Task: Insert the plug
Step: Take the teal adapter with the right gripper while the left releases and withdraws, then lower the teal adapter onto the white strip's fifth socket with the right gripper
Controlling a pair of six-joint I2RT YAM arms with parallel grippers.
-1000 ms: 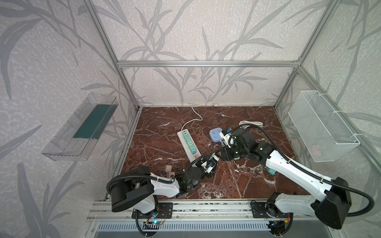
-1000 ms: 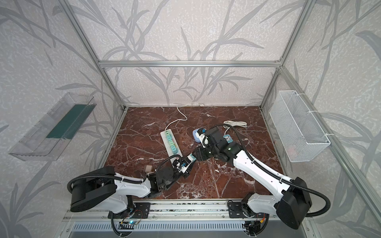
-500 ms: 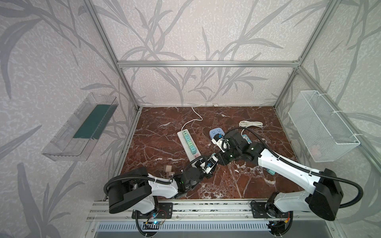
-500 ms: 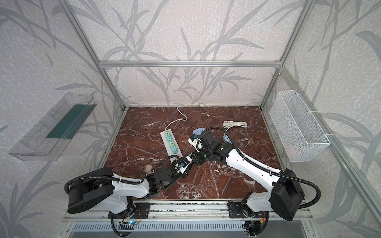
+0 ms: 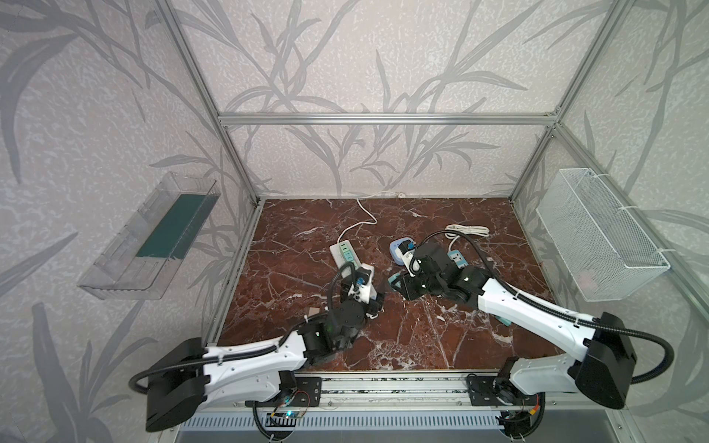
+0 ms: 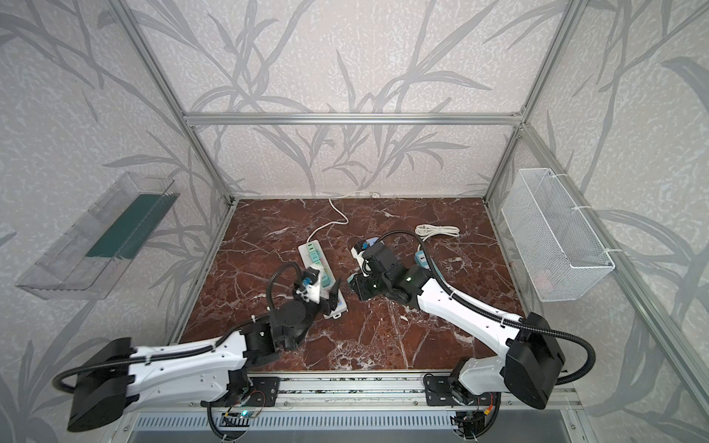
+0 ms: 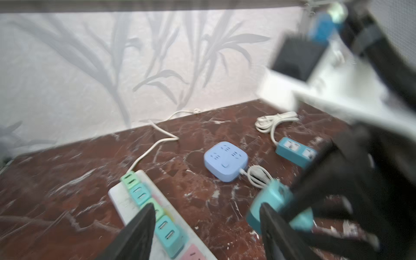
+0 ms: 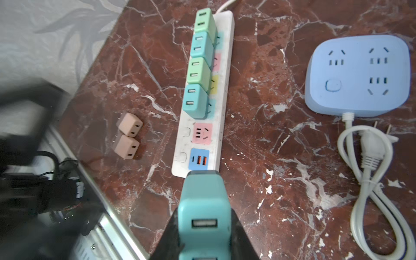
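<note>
The right end effector (image 8: 203,227) clamps the teal plastic USB charger plug (image 8: 202,198) just off the end of the long white power strip (image 8: 222,94); the left end effector (image 7: 206,210) gapes empty. Prongs hidden, a tilted approach could miss the pink socket (image 8: 202,133) and shove the strip

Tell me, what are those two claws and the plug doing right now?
Left gripper open, empty. Right gripper shut on teal charger plug. Pink socket on power strip free, nothing blocking.
</note>
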